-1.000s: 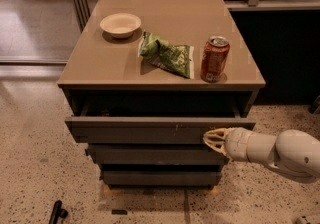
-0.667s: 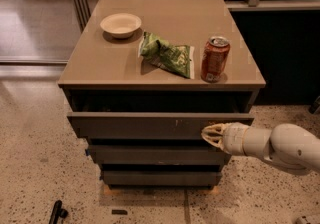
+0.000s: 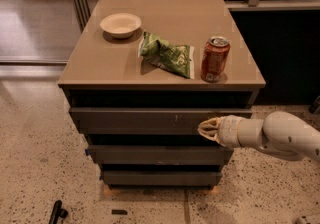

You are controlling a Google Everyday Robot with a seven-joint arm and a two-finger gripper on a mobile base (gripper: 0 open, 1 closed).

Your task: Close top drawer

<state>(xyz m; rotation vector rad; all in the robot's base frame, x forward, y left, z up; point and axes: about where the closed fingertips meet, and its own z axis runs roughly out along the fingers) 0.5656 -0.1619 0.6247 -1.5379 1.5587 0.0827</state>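
Note:
The top drawer [image 3: 140, 120] is a wide grey-brown front under the tabletop, with small pale scratches right of centre. It stands only slightly forward of the cabinet. My gripper [image 3: 205, 129] is at the right part of that front, its pale fingertips pressed against it. The white arm [image 3: 285, 135] reaches in from the right.
On the tan cabinet top [image 3: 100, 63] lie a white bowl [image 3: 120, 24], a green chip bag [image 3: 167, 54] and a red soda can [image 3: 214, 59]. Two lower drawer fronts [image 3: 155, 154] sit below. Speckled floor surrounds the cabinet; a dark object [image 3: 57, 212] lies at lower left.
The top drawer has slid inward toward the cabinet. My gripper has moved with it, staying against the front's right part.

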